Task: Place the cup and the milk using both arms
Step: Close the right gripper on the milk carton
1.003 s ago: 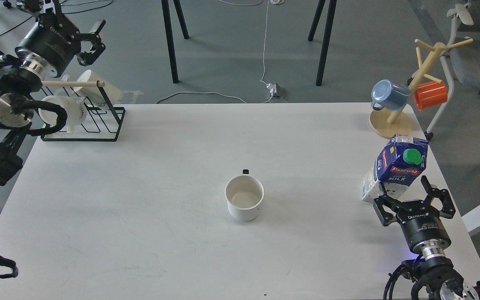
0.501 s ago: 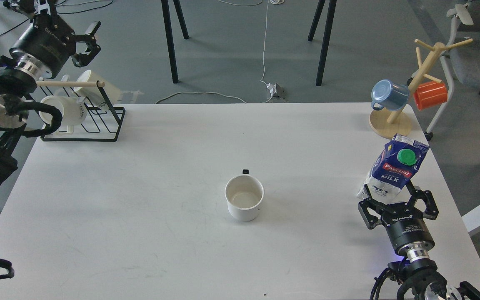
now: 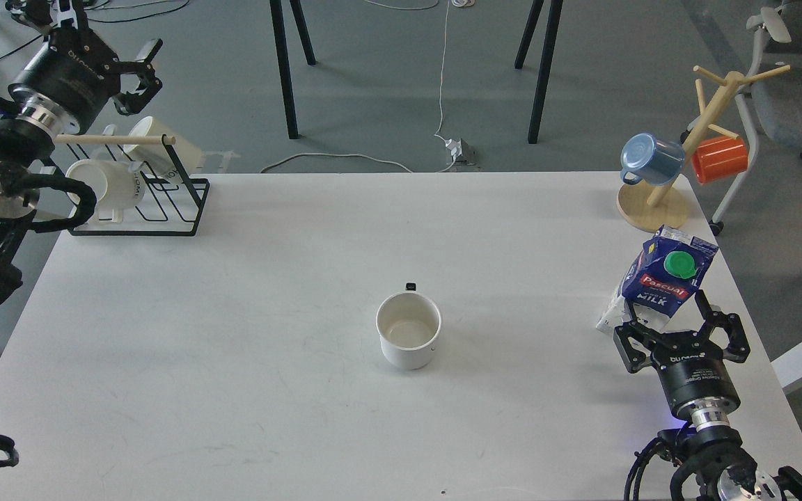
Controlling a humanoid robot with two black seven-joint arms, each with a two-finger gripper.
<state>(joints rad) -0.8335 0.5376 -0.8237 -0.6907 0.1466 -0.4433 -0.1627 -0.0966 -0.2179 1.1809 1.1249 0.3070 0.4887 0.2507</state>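
The cup (image 3: 408,339), a plain white mug with a cream inside, stands upright at the middle of the white table (image 3: 234,334), with no gripper near it. The milk (image 3: 660,280), a blue and white carton with a green cap, stands upright near the table's right edge. My right gripper (image 3: 674,314) is open right in front of the carton, its fingers to either side of the carton's lower part; I cannot tell if they touch it. My left gripper (image 3: 140,75) is open and empty, high at the far left above the mug rack.
A black wire rack (image 3: 164,202) with white lettered mugs (image 3: 117,189) stands at the table's back left corner. A wooden mug tree (image 3: 679,139) with a blue mug (image 3: 648,158) and an orange mug (image 3: 719,158) stands at the back right, behind the carton.
The right gripper moved in around the carton's base, and the carton shifted slightly left and turned a little. The left gripper barely moved.
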